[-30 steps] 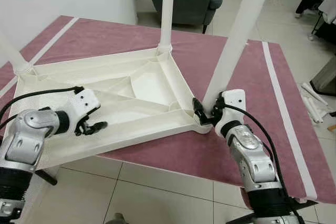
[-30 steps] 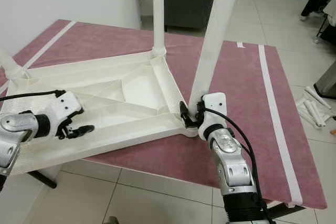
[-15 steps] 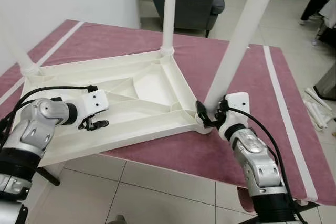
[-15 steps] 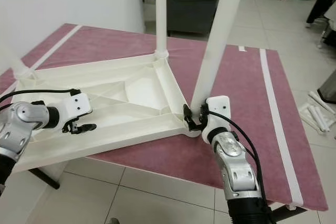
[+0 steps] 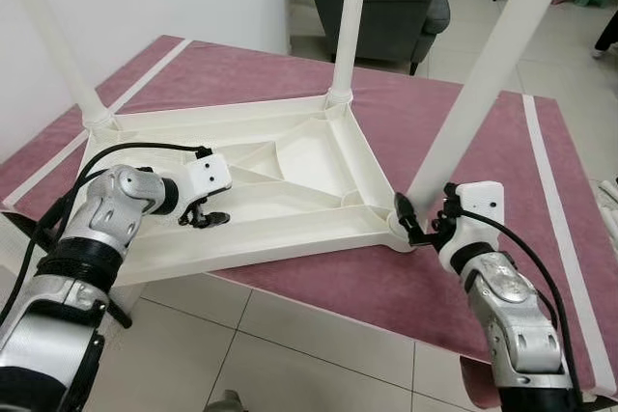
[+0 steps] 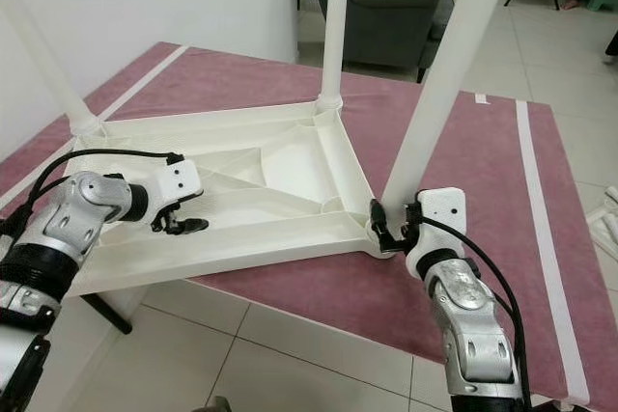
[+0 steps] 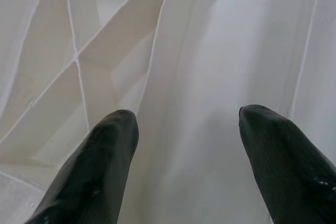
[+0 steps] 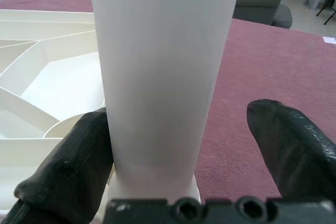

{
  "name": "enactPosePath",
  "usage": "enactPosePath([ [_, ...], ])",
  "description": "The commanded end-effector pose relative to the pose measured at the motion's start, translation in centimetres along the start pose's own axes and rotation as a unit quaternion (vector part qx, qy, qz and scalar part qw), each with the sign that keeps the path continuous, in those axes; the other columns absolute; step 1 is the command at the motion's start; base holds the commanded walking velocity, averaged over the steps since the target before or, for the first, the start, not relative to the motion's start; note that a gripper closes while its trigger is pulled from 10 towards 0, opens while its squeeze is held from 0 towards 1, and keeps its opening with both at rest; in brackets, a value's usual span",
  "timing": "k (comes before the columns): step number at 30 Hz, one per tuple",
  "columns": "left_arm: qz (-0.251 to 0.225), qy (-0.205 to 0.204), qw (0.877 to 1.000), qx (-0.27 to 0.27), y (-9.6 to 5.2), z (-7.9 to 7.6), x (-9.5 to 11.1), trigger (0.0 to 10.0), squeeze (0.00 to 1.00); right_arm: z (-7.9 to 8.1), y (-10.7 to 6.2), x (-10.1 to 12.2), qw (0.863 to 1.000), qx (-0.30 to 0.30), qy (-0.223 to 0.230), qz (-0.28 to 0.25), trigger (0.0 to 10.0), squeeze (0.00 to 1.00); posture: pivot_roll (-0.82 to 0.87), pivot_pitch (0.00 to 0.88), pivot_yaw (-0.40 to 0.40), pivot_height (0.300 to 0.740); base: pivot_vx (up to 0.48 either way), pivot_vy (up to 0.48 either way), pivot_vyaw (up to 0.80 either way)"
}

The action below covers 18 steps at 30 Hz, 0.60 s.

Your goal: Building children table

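An upturned white children's table [image 5: 261, 190] lies on a maroon-covered surface [image 5: 463, 142], with three legs standing up; their tops are cut off. The right gripper [image 5: 417, 229] sits at the base of the near-right leg [image 5: 473, 94], fingers spread, one touching it. The left gripper [image 5: 205, 219] hovers spread over the ribbed underside. A grey armchair [image 5: 396, 7] is partly hidden behind.
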<state>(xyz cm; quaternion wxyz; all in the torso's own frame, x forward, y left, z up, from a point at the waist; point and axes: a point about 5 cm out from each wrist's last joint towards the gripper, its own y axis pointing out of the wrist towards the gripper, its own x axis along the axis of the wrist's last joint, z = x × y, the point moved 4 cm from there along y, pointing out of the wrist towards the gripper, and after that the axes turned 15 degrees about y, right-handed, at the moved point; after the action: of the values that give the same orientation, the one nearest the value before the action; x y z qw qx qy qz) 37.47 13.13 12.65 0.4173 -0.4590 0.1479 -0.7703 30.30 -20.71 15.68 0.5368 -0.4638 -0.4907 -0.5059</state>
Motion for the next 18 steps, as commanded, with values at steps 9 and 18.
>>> enactPosePath([
  [9,-0.063,-0.047,0.980,0.184,-1.3,5.3,3.1,10.0,0.00,-6.1,-0.5,0.9,0.988,-0.152,-0.039,-0.003,10.0,0.00,0.06,0.009,0.025,0.740,0.000,0.000,0.00],
  [18,-0.007,0.006,0.985,0.172,-1.8,4.5,1.7,10.0,0.00,-10.0,-1.7,1.0,0.968,-0.246,-0.055,0.007,10.0,0.00,0.06,0.014,0.031,0.740,0.000,0.000,0.00],
])
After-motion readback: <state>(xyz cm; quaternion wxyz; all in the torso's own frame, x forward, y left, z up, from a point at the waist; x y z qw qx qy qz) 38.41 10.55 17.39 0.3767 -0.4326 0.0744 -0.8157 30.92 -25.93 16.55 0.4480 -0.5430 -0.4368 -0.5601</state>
